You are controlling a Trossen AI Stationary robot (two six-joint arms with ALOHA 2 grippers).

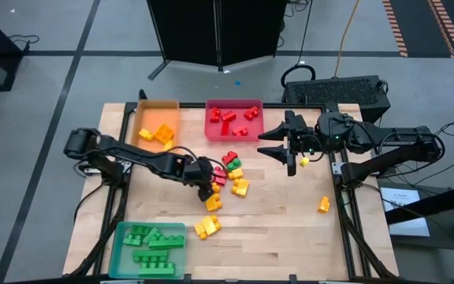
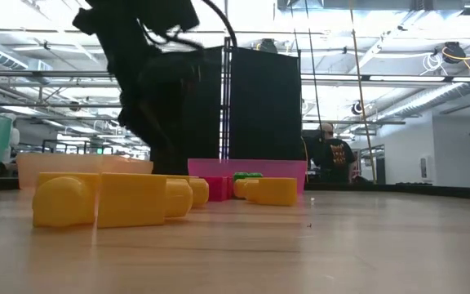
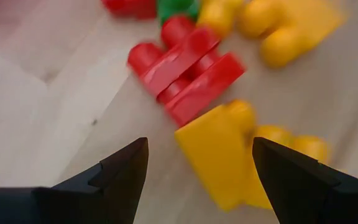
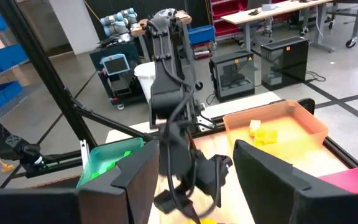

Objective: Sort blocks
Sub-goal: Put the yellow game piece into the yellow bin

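Note:
A loose pile of red, yellow and green blocks (image 1: 228,170) lies at the table's middle, with more yellow blocks (image 1: 208,226) nearer the front. My left gripper (image 1: 209,183) hangs open low over the pile's left side, slanting down. In its wrist view the left gripper (image 3: 201,146) has a yellow block (image 3: 219,155) lying on the wood between its fingers, and two red blocks (image 3: 188,74) just beyond. I see no touch. My right gripper (image 1: 265,143) waits raised at the right, pointing level toward the left; the right gripper (image 4: 196,149) is open with nothing between its fingers.
At the back stand an orange tray (image 1: 158,110) with yellow blocks and a red tray (image 1: 211,118) with red blocks. A teal tray (image 1: 120,244) with green blocks stands front left. One yellow block (image 1: 323,205) lies alone at the right. Bare wood shows front right.

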